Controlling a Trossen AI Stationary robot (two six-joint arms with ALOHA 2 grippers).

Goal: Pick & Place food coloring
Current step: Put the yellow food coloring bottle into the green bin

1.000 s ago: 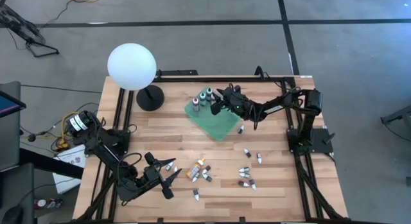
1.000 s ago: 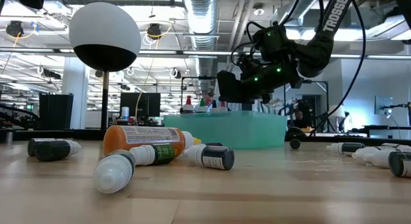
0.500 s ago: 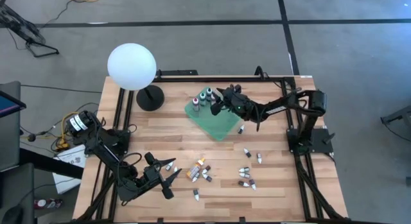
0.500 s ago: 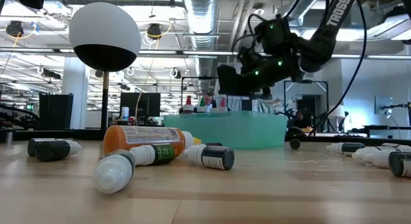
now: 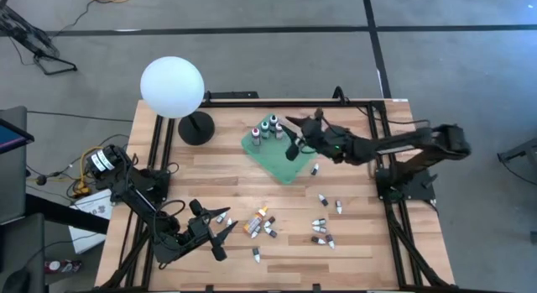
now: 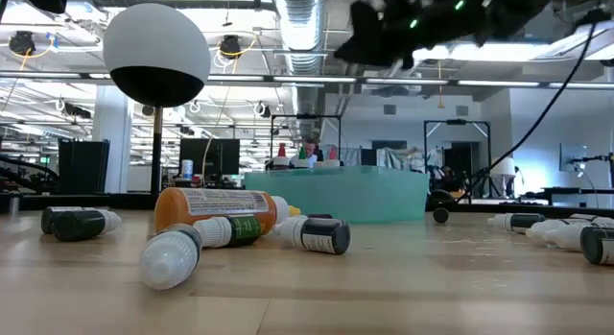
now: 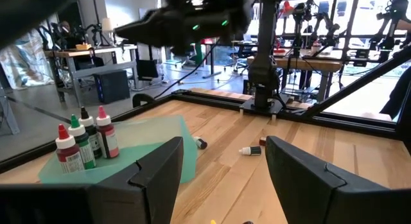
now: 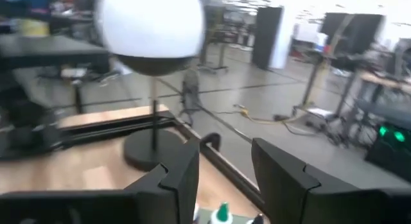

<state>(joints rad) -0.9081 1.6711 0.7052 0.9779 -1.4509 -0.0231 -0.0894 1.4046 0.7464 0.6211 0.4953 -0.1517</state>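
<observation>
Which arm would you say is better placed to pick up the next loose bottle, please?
Probably the left: its open end effector rests beside the loose bottles, while the right end effector hangs empty above the green tray.

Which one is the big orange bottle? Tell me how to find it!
Start at the white globe lamp and look down to the wooden table in front of it. There the orange bottle lies on its side among small bottles. It is the fattest one in that pile, and the only one with an orange body and a printed label.
</observation>
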